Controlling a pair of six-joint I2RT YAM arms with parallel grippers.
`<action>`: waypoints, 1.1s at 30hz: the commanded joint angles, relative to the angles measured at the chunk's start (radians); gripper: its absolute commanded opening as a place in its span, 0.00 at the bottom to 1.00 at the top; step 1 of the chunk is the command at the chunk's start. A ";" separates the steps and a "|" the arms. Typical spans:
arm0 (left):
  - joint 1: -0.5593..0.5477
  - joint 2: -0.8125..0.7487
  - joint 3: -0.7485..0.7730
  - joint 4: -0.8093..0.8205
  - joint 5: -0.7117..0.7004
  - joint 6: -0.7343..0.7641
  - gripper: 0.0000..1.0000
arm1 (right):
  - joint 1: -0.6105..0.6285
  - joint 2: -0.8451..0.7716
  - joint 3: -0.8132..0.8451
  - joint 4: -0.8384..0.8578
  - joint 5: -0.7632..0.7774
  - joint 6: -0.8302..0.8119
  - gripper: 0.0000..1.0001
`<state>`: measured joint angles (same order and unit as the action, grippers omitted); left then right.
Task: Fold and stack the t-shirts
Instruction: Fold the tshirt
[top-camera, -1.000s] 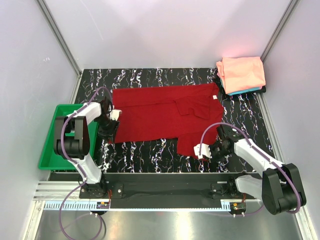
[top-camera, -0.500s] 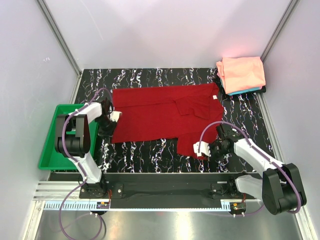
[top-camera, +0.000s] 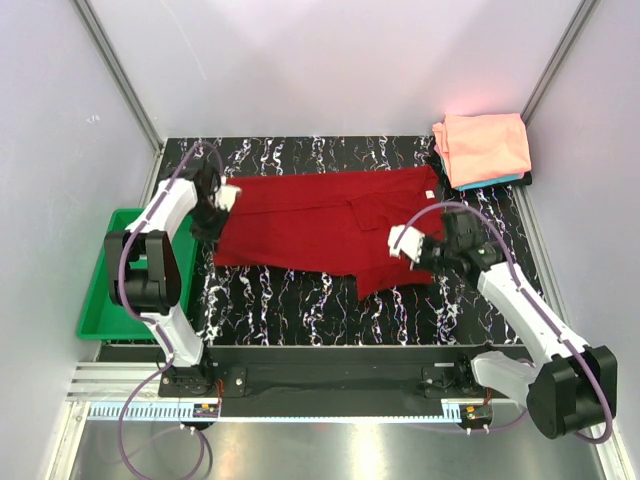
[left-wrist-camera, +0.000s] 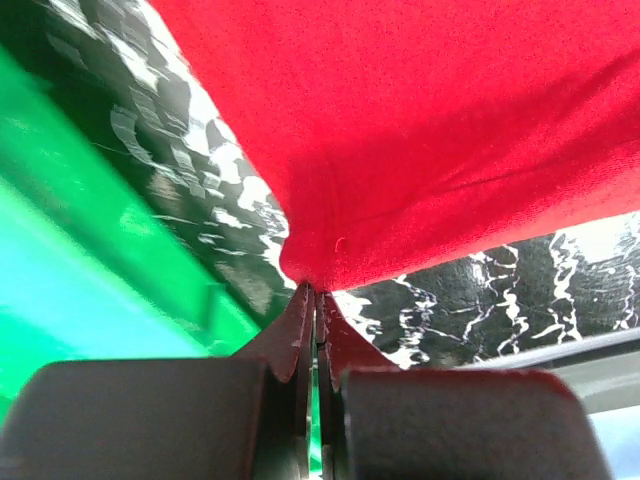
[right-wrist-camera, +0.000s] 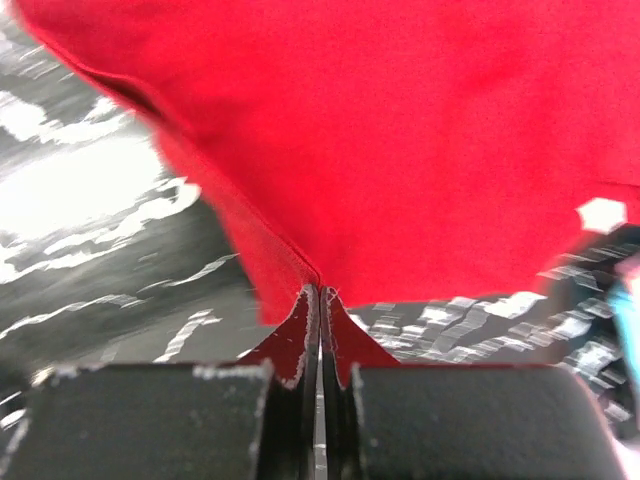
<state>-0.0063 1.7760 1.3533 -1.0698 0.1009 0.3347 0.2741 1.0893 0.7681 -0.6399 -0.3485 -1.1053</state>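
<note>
a: right gripper (right-wrist-camera: 320, 292) pinched shut on near hem of dark red t-shirt (top-camera: 300, 225), spread on table (top-camera: 300, 300). left gripper (left-wrist-camera: 315, 292) clamped on its left edge, beside green tray (top-camera: 95, 300).
b: move both corners level, keep cloth taut, lay edge on edge, no sag in the middle. stack at far right: salmon-pink t-shirt (top-camera: 482, 145) over teal t-shirt (top-camera: 508, 180).

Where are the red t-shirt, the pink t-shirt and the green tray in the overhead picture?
red t-shirt (top-camera: 290, 225), top view, middle of its spread-out body
pink t-shirt (top-camera: 483, 148), top view, centre of its folded upper face
green tray (top-camera: 95, 318), top view, bare floor by its left rim
</note>
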 joint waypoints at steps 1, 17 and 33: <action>0.005 0.017 0.137 -0.067 -0.024 0.061 0.00 | 0.002 0.029 0.108 0.100 0.072 0.110 0.00; 0.005 0.436 0.826 -0.324 -0.044 0.159 0.00 | -0.170 0.500 0.589 0.308 0.062 0.081 0.00; -0.046 0.609 1.018 -0.271 -0.223 0.256 0.07 | -0.197 1.013 1.043 0.352 0.049 0.055 0.00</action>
<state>-0.0456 2.3676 2.3482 -1.3415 -0.0387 0.5709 0.0841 2.0335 1.7260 -0.3164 -0.2897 -1.0363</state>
